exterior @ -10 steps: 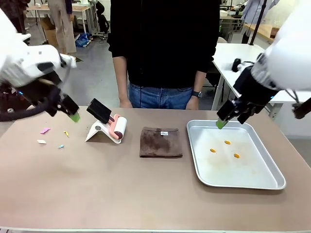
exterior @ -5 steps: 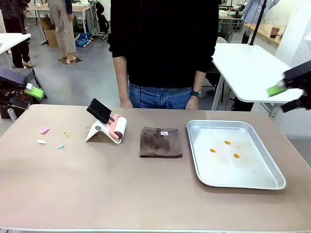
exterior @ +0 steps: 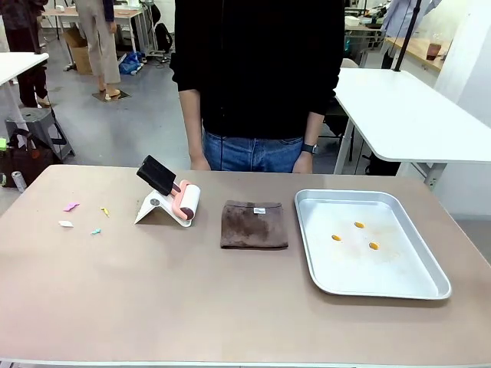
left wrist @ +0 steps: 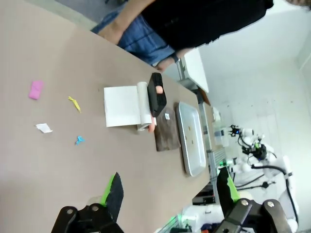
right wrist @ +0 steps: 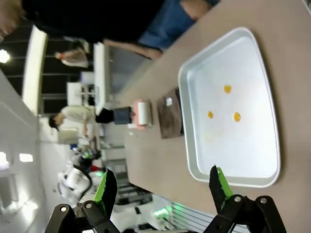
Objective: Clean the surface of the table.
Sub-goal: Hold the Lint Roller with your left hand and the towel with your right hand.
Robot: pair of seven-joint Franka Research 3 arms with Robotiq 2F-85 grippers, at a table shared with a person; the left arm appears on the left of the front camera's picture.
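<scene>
The beige-brown table (exterior: 153,291) carries small paper scraps at its left end: pink (exterior: 70,206), white (exterior: 66,224), yellow (exterior: 104,211) and blue (exterior: 96,231). A lint roller (exterior: 186,203) with a black handle rests on a white stand. Beside it lies a folded brown cloth (exterior: 254,225). In the left wrist view my left gripper (left wrist: 170,191) hangs open and empty, high above the table (left wrist: 58,160) and well back from the scraps (left wrist: 35,90). My right gripper (right wrist: 162,189) is open and empty too, held back from the tray (right wrist: 243,141).
A silver metal tray (exterior: 368,268) with three orange bits (exterior: 359,225) sits on the table's right half. A person in a black top stands at the far edge, hands (exterior: 198,162) by the table. White tables (exterior: 399,107) stand behind on the right.
Both arms have pulled back off the table, the left one to the left and the right one to the right. Nothing on the table has moved.
</scene>
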